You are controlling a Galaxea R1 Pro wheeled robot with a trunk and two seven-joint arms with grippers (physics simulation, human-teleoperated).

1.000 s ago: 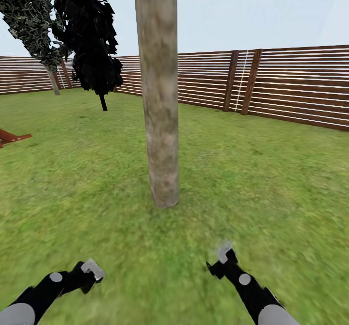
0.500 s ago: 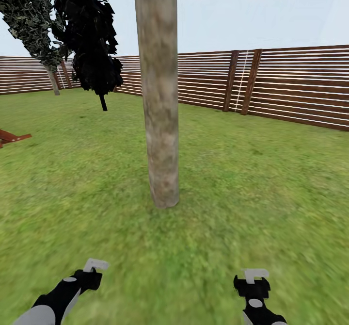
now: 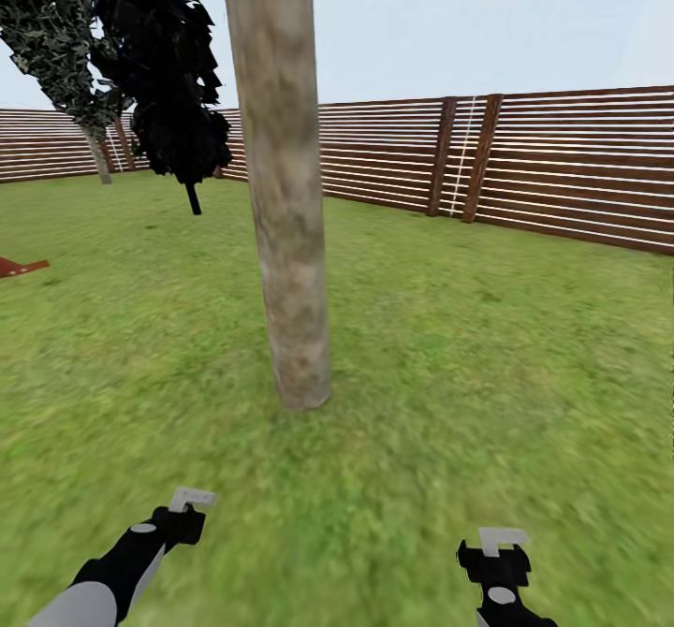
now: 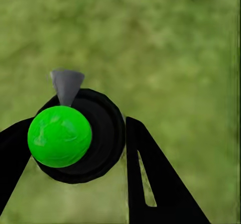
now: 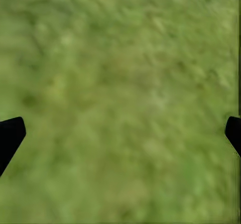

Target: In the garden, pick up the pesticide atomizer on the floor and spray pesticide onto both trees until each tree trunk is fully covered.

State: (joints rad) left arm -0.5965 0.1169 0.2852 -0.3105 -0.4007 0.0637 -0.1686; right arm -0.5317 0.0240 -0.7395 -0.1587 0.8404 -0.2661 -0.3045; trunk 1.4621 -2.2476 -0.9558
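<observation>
- Since half a second ago the head camera has shifted: the tree trunk (image 3: 281, 187) now sits further toward the left of the head view and reaches lower in it, with the fence and dark trees sliding the same way. Both arms keep almost the same places at the lower edge.
- Left gripper (image 4: 80, 143): clamped on the pesticide atomizer (image 4: 75, 136), seen from above in the left wrist view as a black round body with a bright green cap and a grey nozzle pointing away from the wrist. One black finger (image 4: 150, 179) presses its side; the other touches the opposite side.
- In the head view the left gripper (image 3: 183, 515) is low at the left, a pale grey piece at its tip; the atomizer cannot be made out there.
- Right gripper (image 5: 120, 133): spread wide, the two black fingertips at opposite edges of the right wrist view, blurred grass between them, nothing held. In the head view it (image 3: 496, 552) is low at the right.
- Trunk: thick, pale grey-beige with brown mottling, upright, rooted in the lawn (image 3: 487, 346) ahead of both grippers, apart from them.
- Behind: brown slatted fence (image 3: 562, 168) across the back, dark narrow tree (image 3: 168, 75) at upper left, a second mottled-foliage tree (image 3: 56, 37) beside it.
- Reddish-brown object (image 3: 19, 267) at the left edge; too cropped to identify.
</observation>
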